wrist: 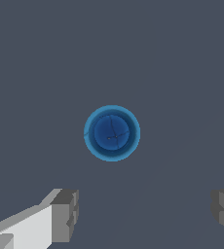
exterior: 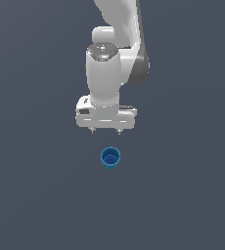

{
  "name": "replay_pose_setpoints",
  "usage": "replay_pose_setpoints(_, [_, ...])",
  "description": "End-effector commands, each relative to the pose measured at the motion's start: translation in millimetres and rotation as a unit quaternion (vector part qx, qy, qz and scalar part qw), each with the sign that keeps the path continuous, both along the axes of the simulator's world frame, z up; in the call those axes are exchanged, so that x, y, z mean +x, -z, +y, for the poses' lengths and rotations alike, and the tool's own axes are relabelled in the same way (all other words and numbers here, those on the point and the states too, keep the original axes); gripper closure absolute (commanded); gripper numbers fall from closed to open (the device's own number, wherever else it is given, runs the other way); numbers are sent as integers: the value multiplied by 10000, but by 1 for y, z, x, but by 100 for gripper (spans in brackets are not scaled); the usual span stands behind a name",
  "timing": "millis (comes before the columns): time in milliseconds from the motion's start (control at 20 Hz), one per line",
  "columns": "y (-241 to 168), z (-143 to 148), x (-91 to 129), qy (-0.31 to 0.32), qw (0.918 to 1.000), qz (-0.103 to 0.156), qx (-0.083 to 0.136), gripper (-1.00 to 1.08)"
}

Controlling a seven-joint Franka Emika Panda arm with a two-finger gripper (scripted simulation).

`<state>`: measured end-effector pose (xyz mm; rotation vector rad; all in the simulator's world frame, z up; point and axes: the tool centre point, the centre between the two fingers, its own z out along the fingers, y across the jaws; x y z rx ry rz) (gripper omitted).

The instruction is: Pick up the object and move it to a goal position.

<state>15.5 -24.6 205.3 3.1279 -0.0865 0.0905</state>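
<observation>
The object is a small bright-blue round cup (exterior: pixel 110 157) standing upright on the flat grey floor, mouth up. In the wrist view the cup (wrist: pixel 112 133) shows from above, with a lighter rim and a darker inside. My white gripper (exterior: pixel 105 131) hangs above the cup, a little further back in the exterior view, and does not touch it. Its two short fingers are spread wide apart, wider than the cup, and nothing sits between them. Both grey fingertips (wrist: pixel 65 214) appear in the wrist view, off to one side of the cup, and the gripper (wrist: pixel 145 211) is open.
The grey floor (exterior: pixel 183 195) stretches all around with no other objects on it. The white arm (exterior: pixel 112 58) rises behind the gripper toward the top of the exterior view.
</observation>
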Motion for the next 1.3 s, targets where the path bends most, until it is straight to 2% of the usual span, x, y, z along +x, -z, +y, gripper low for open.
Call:
replay_pose_setpoints(0, [0, 0, 0, 0, 10000, 0, 0, -20])
replay_pose_setpoints(400, [-2, 20, 1, -213, 9998, -18, 19, -20])
replay_pose_setpoints(850, [2, 19, 1, -396, 9992, -9, 35, -20])
replay_pose_setpoints(1250, [13, 19, 1, -964, 9953, 9, 92, -20])
